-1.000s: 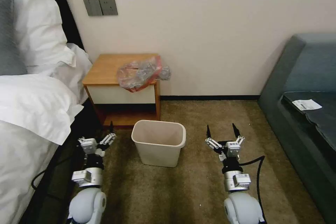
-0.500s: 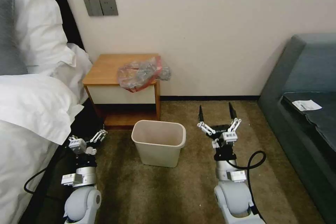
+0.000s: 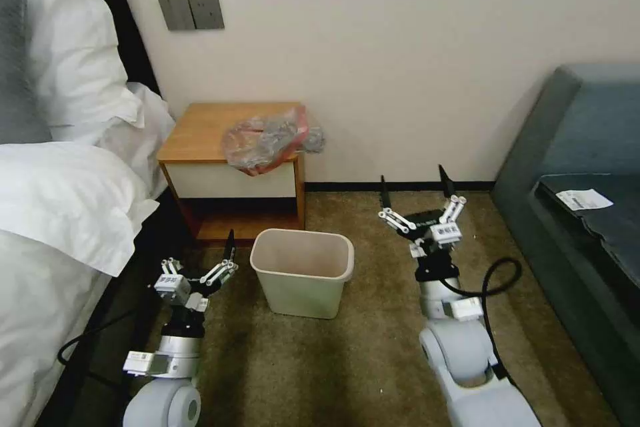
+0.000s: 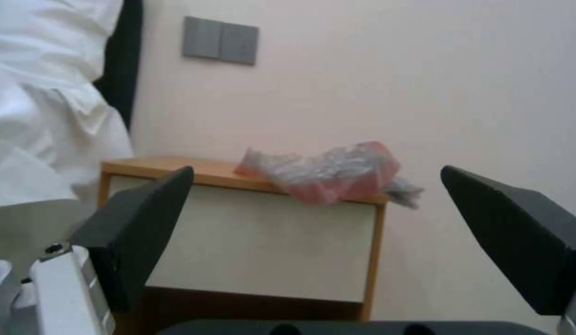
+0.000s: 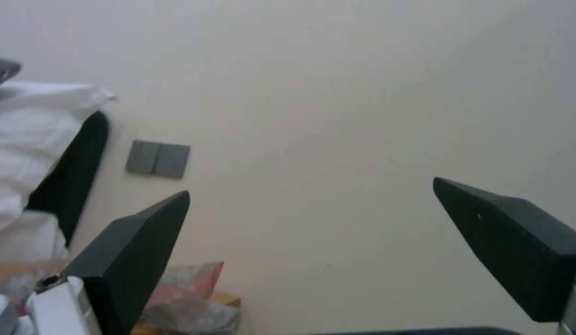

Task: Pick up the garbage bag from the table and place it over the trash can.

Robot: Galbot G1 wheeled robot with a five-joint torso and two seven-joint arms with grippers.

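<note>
The garbage bag (image 3: 267, 138) lies crumpled on the table (image 3: 200, 130), on the end away from the bed, with one grey fold spilling past the edge toward the wall, so I cannot make out its mouth or how much of the red band is tucked under. My right gripper (image 3: 417, 187) hangs in the air off that end of the table, well apart from the bag, its fingers spread wide with nothing between them; from its wrist camera the bag (image 5: 189, 298) is cut off at the frame's edge behind one black finger (image 5: 130, 260). My left gripper (image 3: 200, 260) sits low beside the trash can (image 3: 303, 271), also wide open and empty, one fingertip lost against the dark gap under the bed (image 3: 60, 213). The can stands upright on the carpet (image 3: 373, 360) before the table, unlined.
</note>
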